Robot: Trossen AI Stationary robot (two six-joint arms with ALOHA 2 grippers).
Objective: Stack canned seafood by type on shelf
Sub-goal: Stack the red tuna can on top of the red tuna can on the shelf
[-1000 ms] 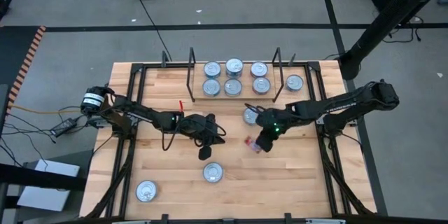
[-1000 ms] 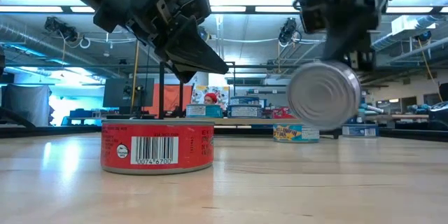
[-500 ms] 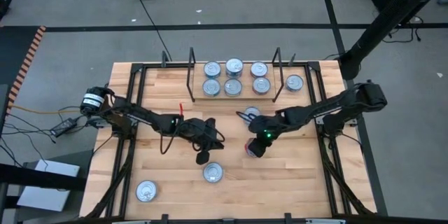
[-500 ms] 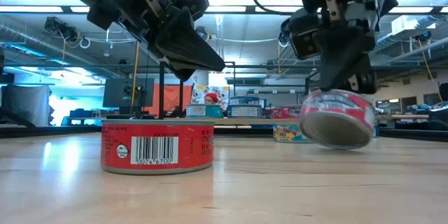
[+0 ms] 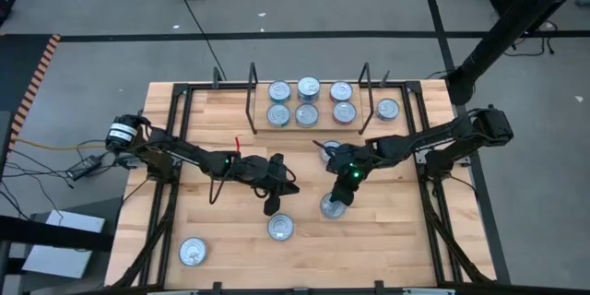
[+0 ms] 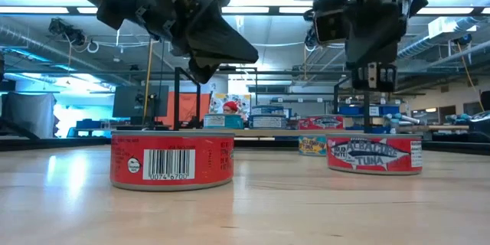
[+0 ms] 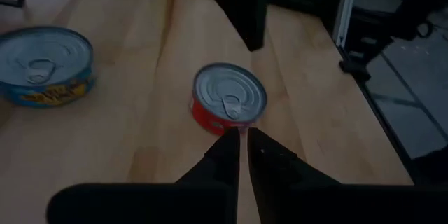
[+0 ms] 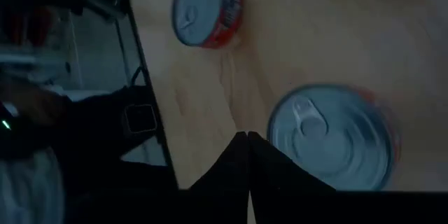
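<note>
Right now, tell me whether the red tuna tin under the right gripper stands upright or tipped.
Upright: the red-labelled tuna tin sits flat on the table, lid up.

The red tuna can (image 6: 374, 155) that hung tilted in the right gripper (image 6: 370, 76) a second ago now sits flat on the table at lower centre-right, and that gripper is just above it, fingers together. The left gripper (image 5: 273, 205) has crept toward the barcoded red can (image 5: 280, 228).
</note>
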